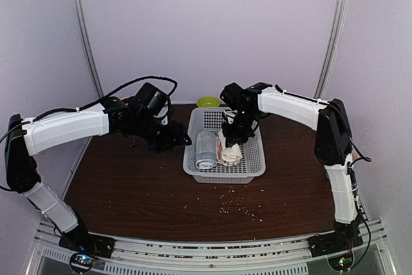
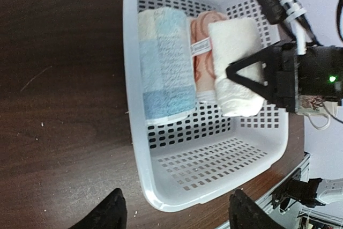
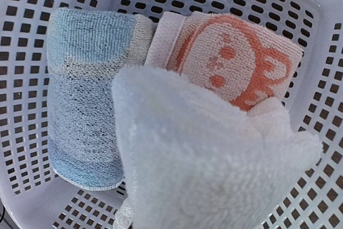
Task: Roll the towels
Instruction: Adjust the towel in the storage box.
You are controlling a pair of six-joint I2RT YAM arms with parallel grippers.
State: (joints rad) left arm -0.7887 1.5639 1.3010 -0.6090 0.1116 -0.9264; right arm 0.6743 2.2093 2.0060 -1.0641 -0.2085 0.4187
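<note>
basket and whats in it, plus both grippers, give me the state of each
basket, upright on the table, three towels inside
grey-blue towel, rolled, lying in the basket
cartoon-face towel, rolled, between the other two
cream-white towel, rolled, gripped by the right gripper
right gripper, shut on the cream-white towel
left gripper, open, empty, at the basket's side

The basket (image 2: 134, 148) is white moulded plastic, perforated, with a soft gloss along its rim. Inside it, the cream-white towel (image 2: 233, 63) is deep, fluffy, matt pile. The cartoon-face towel (image 2: 202, 52) is shorter terry with a flat woven hem band. The grey-blue towel (image 2: 163, 63) shows coarse looped terry. The table (image 2: 64, 105) is dark wood-grain, smooth with a dull sheen, flecked with pale crumbs. The left arm (image 1: 64, 127) has a smooth white shell and matt black joints.
</note>
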